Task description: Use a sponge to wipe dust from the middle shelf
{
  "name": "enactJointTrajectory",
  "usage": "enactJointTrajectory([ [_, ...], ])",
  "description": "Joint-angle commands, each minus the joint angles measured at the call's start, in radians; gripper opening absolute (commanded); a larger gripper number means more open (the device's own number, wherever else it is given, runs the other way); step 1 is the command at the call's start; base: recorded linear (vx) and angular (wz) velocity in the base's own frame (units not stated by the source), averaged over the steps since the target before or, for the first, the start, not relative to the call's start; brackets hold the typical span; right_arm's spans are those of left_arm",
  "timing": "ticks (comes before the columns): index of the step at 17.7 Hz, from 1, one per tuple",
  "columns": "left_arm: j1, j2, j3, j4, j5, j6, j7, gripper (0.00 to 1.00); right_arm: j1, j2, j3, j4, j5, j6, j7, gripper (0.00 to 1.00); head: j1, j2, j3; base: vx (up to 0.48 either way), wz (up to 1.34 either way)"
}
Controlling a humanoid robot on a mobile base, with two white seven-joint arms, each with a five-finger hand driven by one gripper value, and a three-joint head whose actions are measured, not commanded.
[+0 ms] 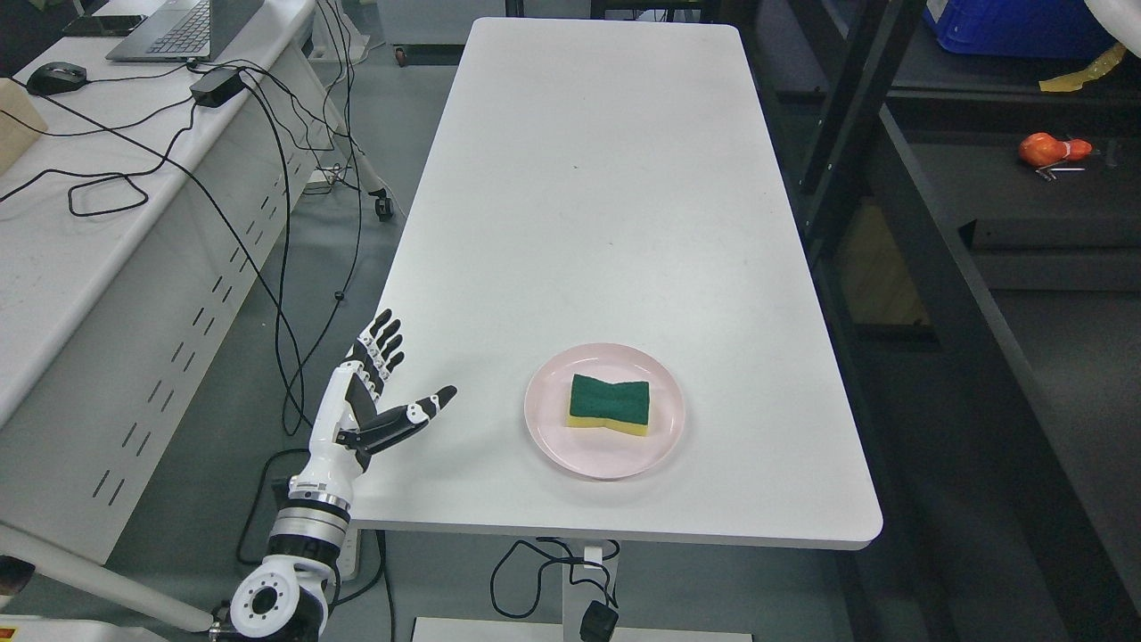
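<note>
A left robot hand (379, 392), white with black finger segments, hovers at the near left corner of a white table (606, 196), its fingers spread wide and its thumb pointing right, holding nothing; whether the palm brushes the table's edge is hard to judge from this angle. Well to its right, a sponge (610, 405) with a dark green scouring top over a yellow base, pinched at the waist, lies flat in the middle of a pale pink plate (553, 428) near the table's front edge.
</note>
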Motion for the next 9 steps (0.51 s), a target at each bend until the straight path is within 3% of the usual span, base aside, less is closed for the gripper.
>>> enactJointTrajectory([
  [1, -0.142, 0.221, -0.032, 0.004, -0.165, -0.148, -0.172, 0.98, 0.0, -0.017, 0.0, -0.017, 0.0, 0.001, 0.0, 1.0, 0.0, 0.0, 0.0, 0.0, 0.0],
  [5, -0.28, 0.359, -0.066, 0.042, -0.458, -0.27, -0.355, 0.97, 0.0, -0.017, 0.0, -0.017, 0.0, 0.001, 0.0, 1.0, 0.0, 0.0, 0.0, 0.006, 0.0],
  [9, -0.42, 0.37, -0.118, 0.221, -0.728, -0.443, -0.378, 0.97, 0.0, -0.017, 0.0, -0.017, 0.0, 0.001, 0.0, 1.0, 0.0, 0.0, 0.0, 0.019, 0.0],
])
